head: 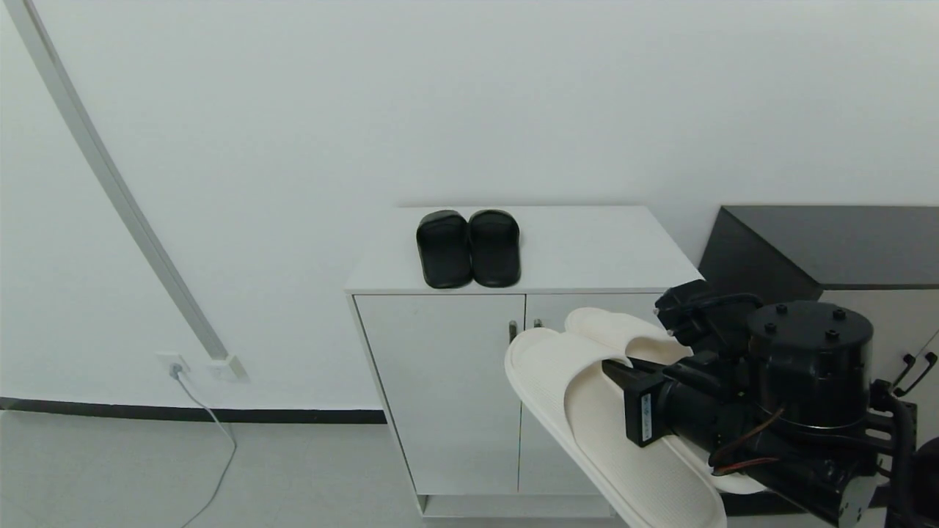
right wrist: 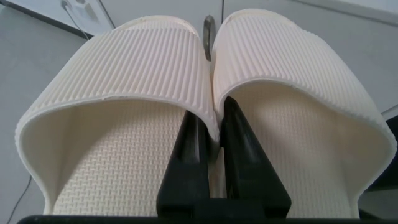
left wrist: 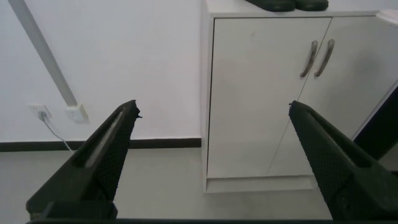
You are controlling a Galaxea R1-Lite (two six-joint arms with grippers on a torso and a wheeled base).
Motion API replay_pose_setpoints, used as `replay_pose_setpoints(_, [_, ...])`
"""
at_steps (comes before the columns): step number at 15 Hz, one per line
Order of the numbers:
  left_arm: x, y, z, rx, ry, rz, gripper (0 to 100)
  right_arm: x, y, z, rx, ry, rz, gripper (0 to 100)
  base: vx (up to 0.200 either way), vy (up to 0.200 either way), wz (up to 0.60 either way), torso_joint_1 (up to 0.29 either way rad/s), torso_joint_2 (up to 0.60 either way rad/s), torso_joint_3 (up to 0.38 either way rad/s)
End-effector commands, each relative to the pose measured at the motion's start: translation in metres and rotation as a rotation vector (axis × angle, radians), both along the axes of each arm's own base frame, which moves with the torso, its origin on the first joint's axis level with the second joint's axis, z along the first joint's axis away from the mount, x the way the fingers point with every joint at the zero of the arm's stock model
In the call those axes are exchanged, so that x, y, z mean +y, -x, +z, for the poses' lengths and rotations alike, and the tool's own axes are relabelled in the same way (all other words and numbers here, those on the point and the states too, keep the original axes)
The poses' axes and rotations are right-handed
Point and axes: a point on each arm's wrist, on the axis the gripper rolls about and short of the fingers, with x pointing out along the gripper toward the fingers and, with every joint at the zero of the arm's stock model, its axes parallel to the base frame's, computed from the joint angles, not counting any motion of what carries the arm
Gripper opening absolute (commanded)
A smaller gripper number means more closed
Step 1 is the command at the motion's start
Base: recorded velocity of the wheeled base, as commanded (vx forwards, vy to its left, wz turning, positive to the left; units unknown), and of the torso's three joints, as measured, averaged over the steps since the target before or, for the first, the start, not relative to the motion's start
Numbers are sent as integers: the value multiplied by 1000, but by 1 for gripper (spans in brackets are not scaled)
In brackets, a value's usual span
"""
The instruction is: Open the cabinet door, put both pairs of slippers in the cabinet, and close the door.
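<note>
A white cabinet [head: 440, 381] stands against the wall with both doors shut; its two handles [left wrist: 316, 58] meet at the middle. A pair of black slippers [head: 469, 248] lies side by side on the cabinet top. My right gripper [right wrist: 211, 140] is shut on a pair of white slippers [head: 587, 396], pinching their two inner edges together, and holds them in the air in front of the right door. In the right wrist view the white slippers [right wrist: 205, 112] face me with one cabinet handle [right wrist: 208, 34] beyond them. My left gripper [left wrist: 211, 112] is open, low and apart from the cabinet's left door.
A dark cabinet [head: 829, 249] stands right of the white one. A grey strip [head: 110, 176] runs down the wall to a socket [head: 172, 363] with a cable on the left. Bare floor [head: 183, 469] lies in front and to the left.
</note>
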Motion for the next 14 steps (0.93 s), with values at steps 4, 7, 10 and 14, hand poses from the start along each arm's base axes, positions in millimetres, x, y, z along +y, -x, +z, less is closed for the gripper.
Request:
replay_pose_setpoints(4, [0,0,0,2,0,0,100,0,0,-2,5,5,2,0,0,0,0,-231,546,306])
replay_pose_setpoints(7, [0,0,0,2,0,0,100,0,0,-3,9,6,3,0,0,0,0,-222,543,321])
replay_pose_setpoints(10, [0,0,0,0,2,0,100,-1,1,-4,12,7,8,0,0,0,0,-204,523,313])
replay_pose_setpoints(14, [0,0,0,2,0,-1,100,0,1,-4,14,9,8,0,0,0,0,-188,500,316])
